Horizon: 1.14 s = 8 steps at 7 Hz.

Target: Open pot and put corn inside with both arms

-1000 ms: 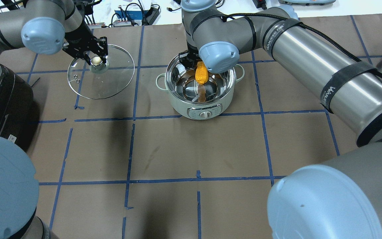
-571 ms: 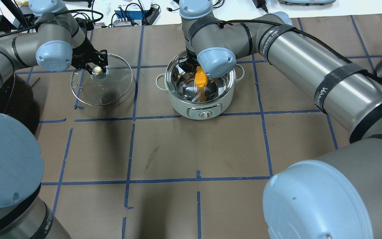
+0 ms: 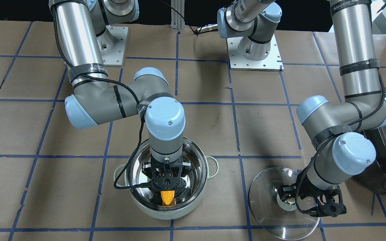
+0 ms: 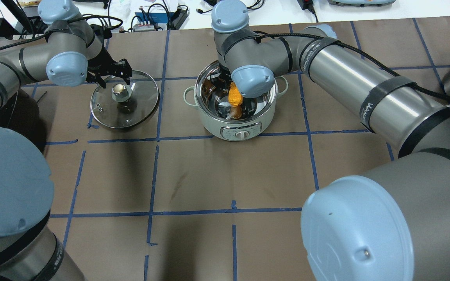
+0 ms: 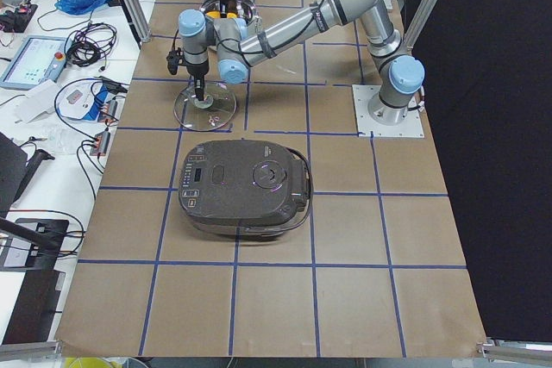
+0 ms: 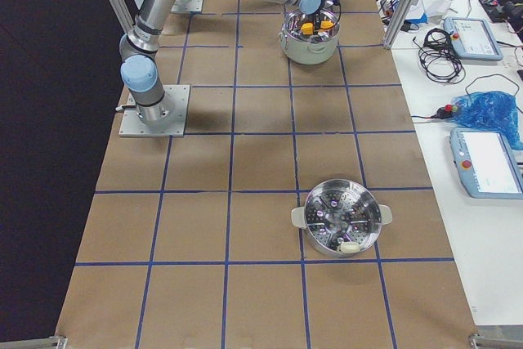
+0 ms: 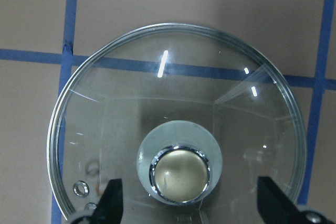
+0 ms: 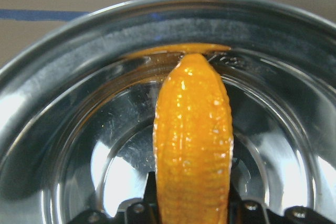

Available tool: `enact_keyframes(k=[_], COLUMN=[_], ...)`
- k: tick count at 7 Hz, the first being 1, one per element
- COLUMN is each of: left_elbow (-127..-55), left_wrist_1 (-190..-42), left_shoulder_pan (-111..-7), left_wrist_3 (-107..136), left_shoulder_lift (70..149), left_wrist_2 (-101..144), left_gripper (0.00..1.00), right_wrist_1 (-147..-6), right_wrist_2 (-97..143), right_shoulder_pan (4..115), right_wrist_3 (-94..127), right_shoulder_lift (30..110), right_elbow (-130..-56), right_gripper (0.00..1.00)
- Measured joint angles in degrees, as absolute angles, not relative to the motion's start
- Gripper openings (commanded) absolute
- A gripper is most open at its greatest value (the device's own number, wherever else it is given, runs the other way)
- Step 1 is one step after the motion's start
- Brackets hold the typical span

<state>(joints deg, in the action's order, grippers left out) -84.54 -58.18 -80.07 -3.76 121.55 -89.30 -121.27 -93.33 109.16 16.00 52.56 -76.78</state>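
Observation:
The mint-green pot (image 4: 209, 125) stands open at the table's far middle; it also shows in the front view (image 3: 166, 214). My right gripper (image 4: 228, 86) is inside the pot, shut on the orange corn (image 4: 234, 97), which lies level across the fingers. The corn shows in the middle of the right wrist view (image 8: 193, 140). The glass lid (image 4: 139, 105) lies flat on the table to the pot's left. My left gripper (image 4: 112, 72) is open just over the lid's pale knob (image 7: 180, 174), its fingers (image 7: 112, 201) spread wide on either side.
A dark rice cooker (image 5: 246, 187) sits near the left arm at the table's left end. A steel steamer pot (image 6: 341, 220) stands far to the right. Cables and devices (image 4: 154, 17) lie beyond the far edge.
My left gripper has set the lid flat on the table and opened off its knob. My right gripper has sunk lower into the pot with the corn.

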Motion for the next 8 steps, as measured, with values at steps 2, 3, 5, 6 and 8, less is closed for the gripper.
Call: enact_keyframes(k=[2,3,5,6,8], left_elbow=[-84.5,-84.4,-84.3,-84.3,-84.4], left_wrist_1=[-66.1,-71.8,-80.4,-82.1,-83.0], left_shoulder_pan=[-81.5,-82.4,-86.6,-88.7,-90.2], left_wrist_3=[-3.6,-3.2,-1.3,-0.8,-0.7], left_shoulder_lift=[114.9,110.3,101.4,98.8,96.7], left_wrist_2=[-89.8,-90.3,-93.7,-94.4,-93.8], left_gripper=[1.00,1.00,1.00,1.00,1.00], right_wrist_1=[-122.4,-122.5,-122.6,-122.4,-121.4], right_wrist_2=[-93.3,-93.1,-92.9,-92.9,-92.9], right_shoulder_pan=[109.2,109.2,109.2,109.2,109.1], right_wrist_3=[15.9,15.8,15.7,15.7,15.6], right_shoulder_lift=[51.3,50.8,50.2,50.3,52.5], right_elbow=[-76.8,-76.8,-76.9,-76.9,-76.9], right_gripper=[0.51,0.52,1.00,1.00,1.00])
